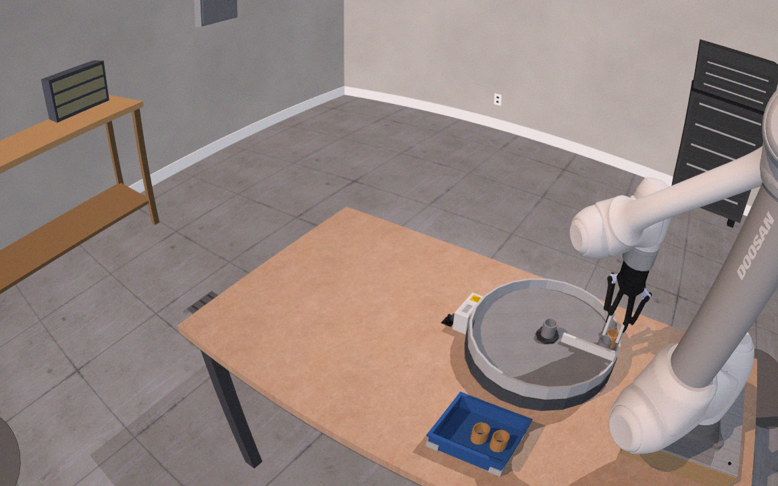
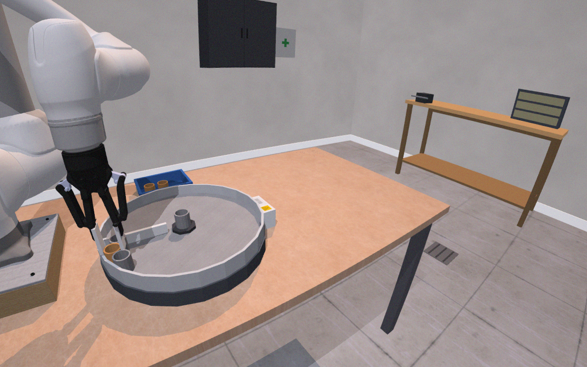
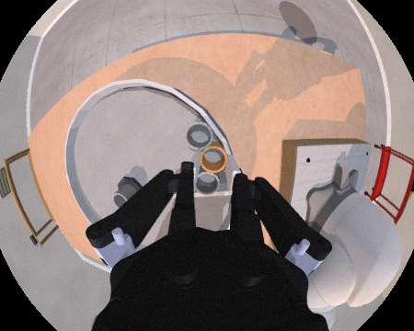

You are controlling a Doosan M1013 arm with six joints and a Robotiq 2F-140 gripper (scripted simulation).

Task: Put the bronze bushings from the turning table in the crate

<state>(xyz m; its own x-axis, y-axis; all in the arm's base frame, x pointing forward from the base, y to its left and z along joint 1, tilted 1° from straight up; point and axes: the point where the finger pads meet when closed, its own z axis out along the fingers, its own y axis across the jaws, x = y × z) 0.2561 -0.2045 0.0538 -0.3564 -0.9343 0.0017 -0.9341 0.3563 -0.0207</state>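
My gripper (image 1: 612, 339) (image 2: 112, 244) (image 3: 212, 162) reaches down inside the wall of the grey turning table (image 1: 512, 344) (image 2: 222, 228) (image 3: 120, 119). Its fingers are shut on a bronze bushing (image 1: 613, 335) (image 2: 108, 256) (image 3: 225, 161), low by the wall. One steel bushing (image 2: 124, 263) (image 3: 189, 138) stands close on one side; another steel bushing (image 1: 605, 341) (image 3: 207, 185) stands close on the other, partly hidden by a finger in the exterior view. The blue crate (image 1: 464, 455) (image 2: 177, 177) holds two bronze bushings, one (image 1: 479, 433) (image 2: 149, 187) beside the other (image 1: 499, 441) (image 2: 162, 183).
A white bar (image 1: 588, 346) (image 2: 150, 233) runs from near the hub to the wall, close beside the bushings. A grey cylinder (image 1: 550, 328) (image 2: 182, 219) stands on the dark central hub. A white box (image 1: 463, 318) (image 2: 268, 215) sits against the turning table's outer wall.
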